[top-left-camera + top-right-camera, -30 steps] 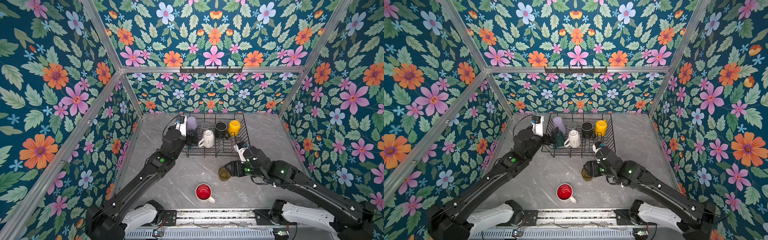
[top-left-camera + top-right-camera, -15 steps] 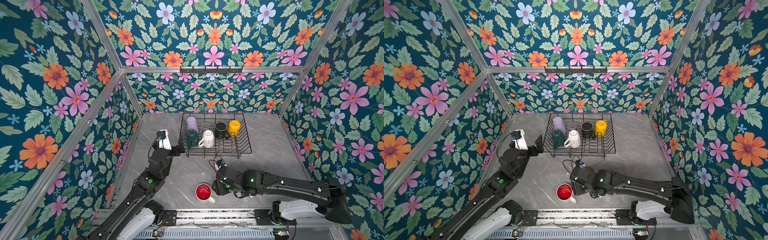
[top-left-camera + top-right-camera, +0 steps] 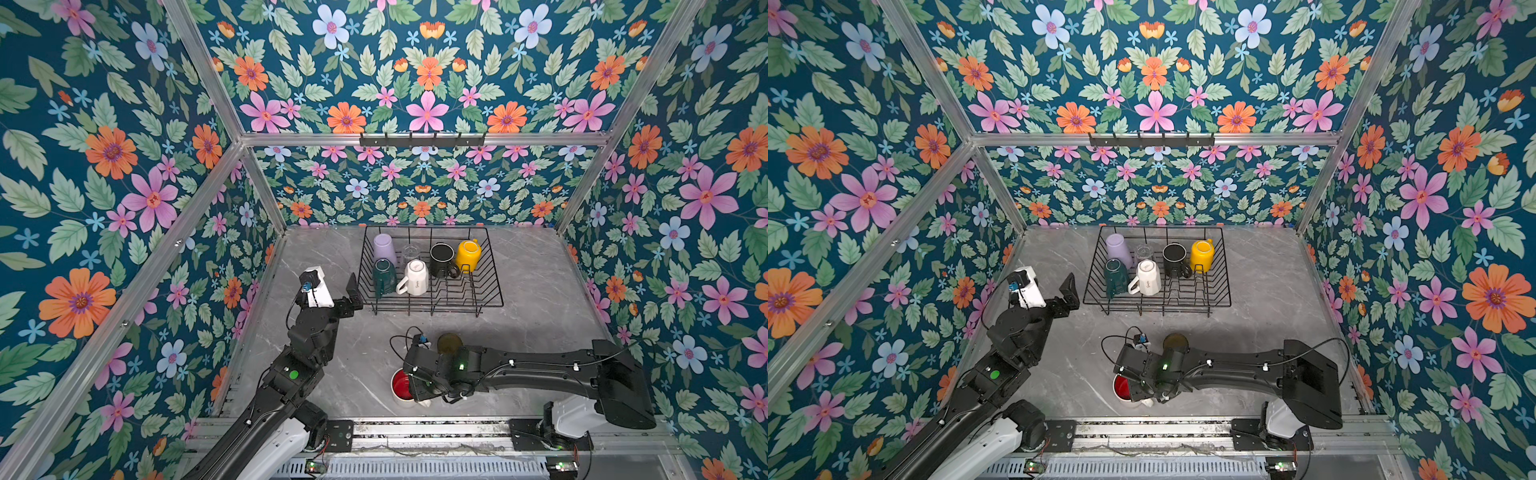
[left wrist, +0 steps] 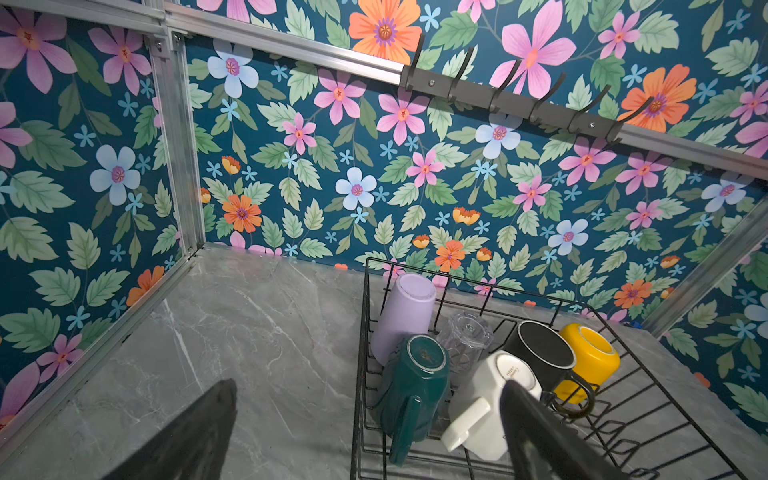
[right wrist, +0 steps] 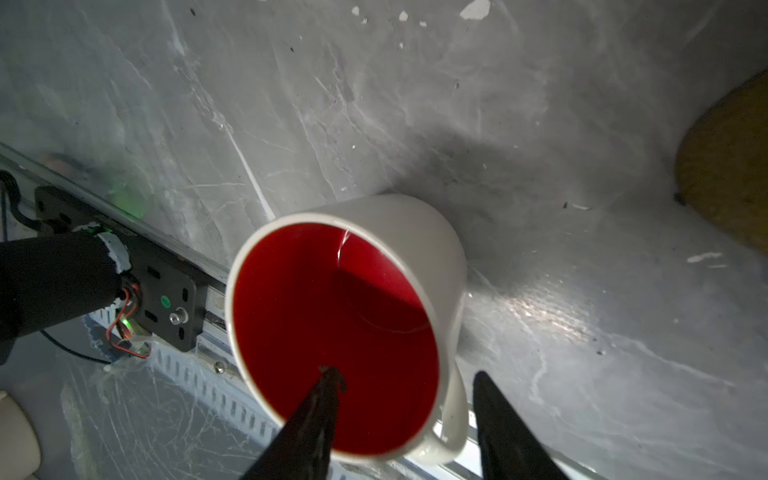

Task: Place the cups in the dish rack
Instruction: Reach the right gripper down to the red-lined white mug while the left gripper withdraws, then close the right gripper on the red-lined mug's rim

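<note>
Six cups [image 3: 415, 276] fill the black wire dish rack [image 3: 465, 291] at twelve o'clock; the olive glass [image 3: 449, 343] and, at six o'clock, the red-lined white ceramic mug [image 5: 336, 316] are left, its wall straddled, not yet clamped, by the half-open right gripper [image 5: 407, 376].

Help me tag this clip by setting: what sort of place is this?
Probably a staged robot test cell, not a kitchen: floral wallpaper on aluminium framing, two robot arms, a dish rack.

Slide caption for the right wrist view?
Right claw straddling the rim of the red-inside white mug, beside its handle, on the grey tabletop.
</note>
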